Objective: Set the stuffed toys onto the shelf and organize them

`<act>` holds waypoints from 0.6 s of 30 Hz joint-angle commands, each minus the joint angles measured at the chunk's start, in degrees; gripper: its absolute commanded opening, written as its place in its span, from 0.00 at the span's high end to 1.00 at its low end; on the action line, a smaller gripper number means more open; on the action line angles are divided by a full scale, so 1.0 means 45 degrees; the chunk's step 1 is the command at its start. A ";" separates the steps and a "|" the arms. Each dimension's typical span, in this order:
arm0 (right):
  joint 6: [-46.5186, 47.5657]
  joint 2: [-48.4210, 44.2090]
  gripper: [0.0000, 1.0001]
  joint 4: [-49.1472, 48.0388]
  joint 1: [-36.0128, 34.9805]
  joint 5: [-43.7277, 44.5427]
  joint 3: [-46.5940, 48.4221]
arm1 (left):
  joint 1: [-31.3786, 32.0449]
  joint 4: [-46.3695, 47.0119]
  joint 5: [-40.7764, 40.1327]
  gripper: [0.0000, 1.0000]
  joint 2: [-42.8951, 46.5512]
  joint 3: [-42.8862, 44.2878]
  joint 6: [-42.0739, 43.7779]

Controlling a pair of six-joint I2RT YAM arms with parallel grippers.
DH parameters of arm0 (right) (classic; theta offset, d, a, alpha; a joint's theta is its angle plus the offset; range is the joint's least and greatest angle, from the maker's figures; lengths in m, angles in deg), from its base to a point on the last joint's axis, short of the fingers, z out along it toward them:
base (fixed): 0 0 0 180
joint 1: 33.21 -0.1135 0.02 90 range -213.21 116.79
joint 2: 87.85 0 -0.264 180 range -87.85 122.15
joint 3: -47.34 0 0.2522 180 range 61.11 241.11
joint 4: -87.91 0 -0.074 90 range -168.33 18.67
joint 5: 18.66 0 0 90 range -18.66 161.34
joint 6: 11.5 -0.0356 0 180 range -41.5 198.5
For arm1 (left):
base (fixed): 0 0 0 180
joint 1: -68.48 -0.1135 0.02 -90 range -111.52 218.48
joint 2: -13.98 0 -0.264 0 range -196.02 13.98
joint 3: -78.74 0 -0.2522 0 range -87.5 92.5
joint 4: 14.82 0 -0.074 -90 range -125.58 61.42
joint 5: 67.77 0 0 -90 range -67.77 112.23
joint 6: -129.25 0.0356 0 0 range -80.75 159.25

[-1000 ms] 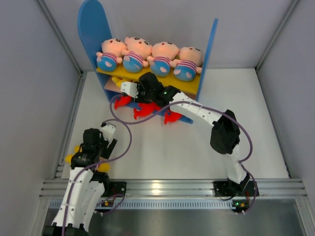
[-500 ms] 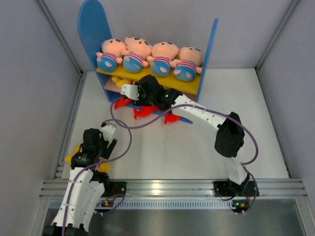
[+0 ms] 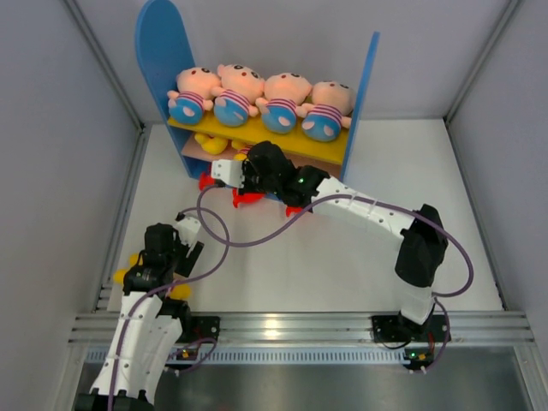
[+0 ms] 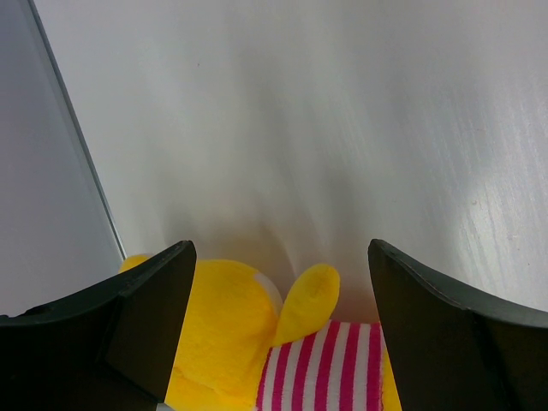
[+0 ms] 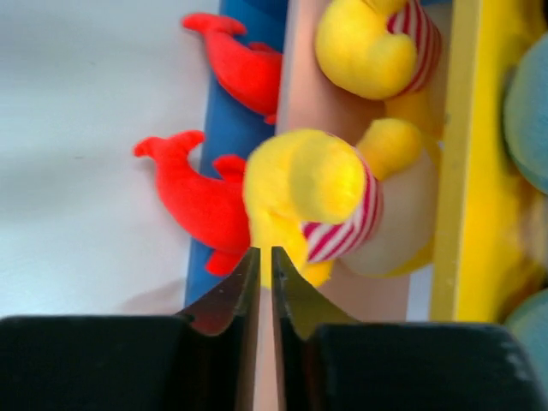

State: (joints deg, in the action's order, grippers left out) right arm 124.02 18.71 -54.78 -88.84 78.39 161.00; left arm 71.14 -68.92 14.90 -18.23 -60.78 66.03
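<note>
The shelf (image 3: 159,44) stands at the back, with several baby dolls (image 3: 238,92) in a row on its yellow upper board (image 3: 318,145). My right gripper (image 3: 228,171) reaches under that board. In the right wrist view it (image 5: 264,250) is shut on nothing, just in front of a yellow striped-shirt toy (image 5: 312,184) at the pinkish lower board (image 5: 306,94). A second yellow toy (image 5: 372,47) lies farther in. Red sharks (image 3: 248,198) lie along the shelf's front foot. My left gripper (image 3: 190,235) is open, and a third yellow toy (image 4: 218,334) lies between its fingers (image 4: 154,300) on the table.
Grey enclosure walls rise at the left (image 3: 51,171) and right (image 3: 514,171). The metal rail (image 3: 291,330) with both arm bases runs along the near edge. A purple cable (image 3: 218,231) loops over the table between the arms.
My right arm has drawn back a little from the shelf, leaving the yellow toy in under the upper board. The left arm has not moved.
</note>
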 commanded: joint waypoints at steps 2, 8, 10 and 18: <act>-0.1070 -0.0831 1.00 -0.1970 -0.0117 -0.1933 -0.0949 | -0.0082 0.0214 0.0048 0.12 0.0184 -0.0117 0.0063; -0.1715 0.0516 1.00 -0.2850 0.0039 -0.2388 -0.0287 | -0.0102 0.0194 -0.0011 0.12 0.0165 -0.0117 0.0024; -0.1814 0.1139 1.00 -0.2851 0.0215 -0.1939 0.0257 | -0.0102 0.0194 -0.0031 0.12 0.0165 -0.0117 0.0005; -0.1307 0.2647 1.00 -0.2283 0.0996 0.0089 0.1765 | -0.0102 0.0194 0.0048 0.12 0.0165 -0.0137 0.0063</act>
State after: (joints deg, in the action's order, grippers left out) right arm 117.77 30.32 -63.24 -85.80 73.56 165.46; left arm 71.14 -68.92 14.90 -18.01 -60.78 66.03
